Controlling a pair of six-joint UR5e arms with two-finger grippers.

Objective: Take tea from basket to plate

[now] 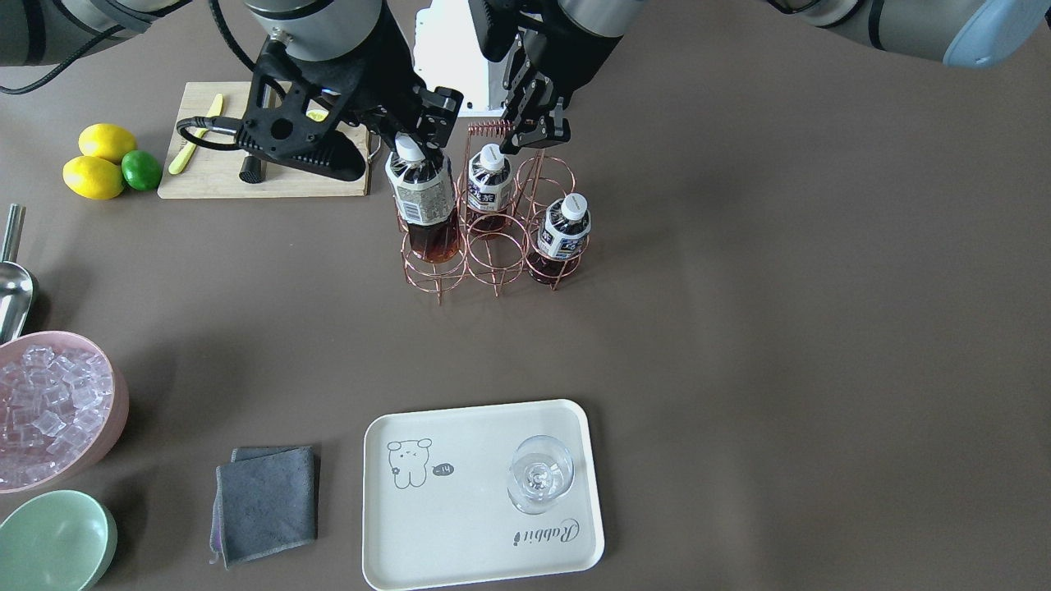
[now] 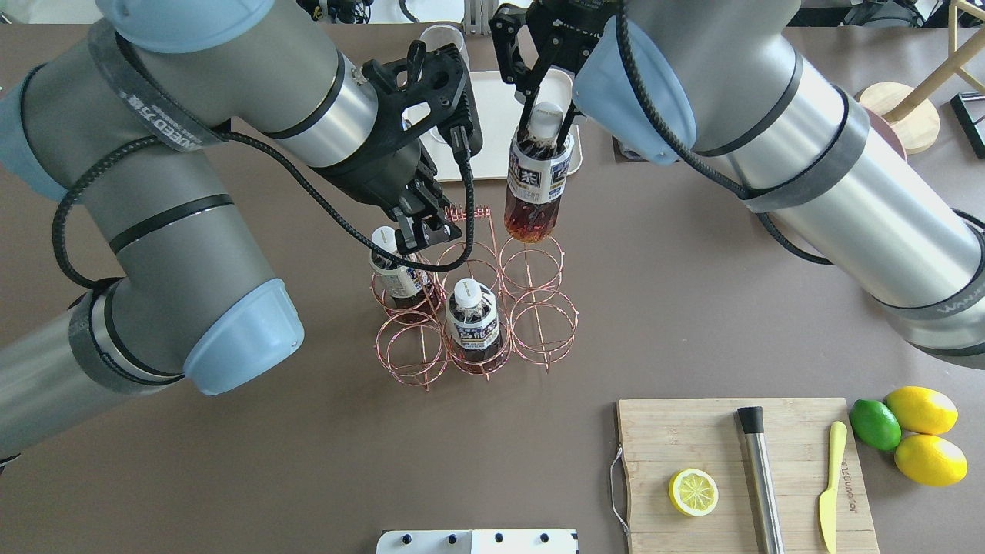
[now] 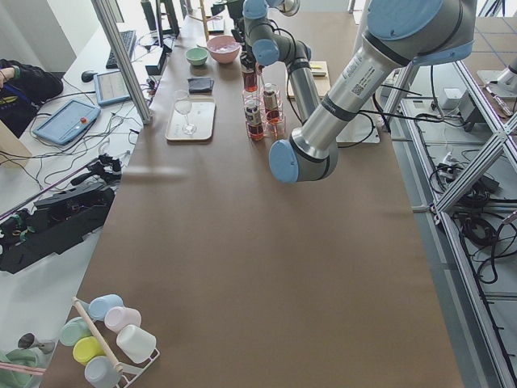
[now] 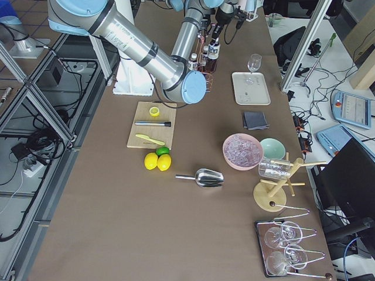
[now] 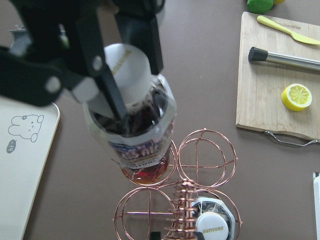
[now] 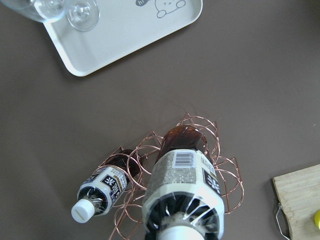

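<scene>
My right gripper (image 1: 408, 144) is shut on the neck of a tea bottle (image 1: 423, 201) and holds it raised, its base near the top ring of a corner holder of the copper wire basket (image 1: 490, 125). The bottle also shows in the overhead view (image 2: 536, 185) and the right wrist view (image 6: 185, 175). My left gripper (image 1: 525, 135) is shut on the basket's twisted handle. Two more tea bottles (image 1: 490, 185) (image 1: 565, 230) stand in the basket. The cream plate (image 1: 460, 533) lies near the front edge, apart from the basket.
A clear glass (image 1: 538, 476) stands on the plate's right part. A grey cloth (image 1: 267, 501), a pink bowl of ice (image 1: 49, 410) and a green bowl (image 1: 53, 542) lie left of it. A cutting board (image 1: 222, 176), lemons and a lime are behind my right arm.
</scene>
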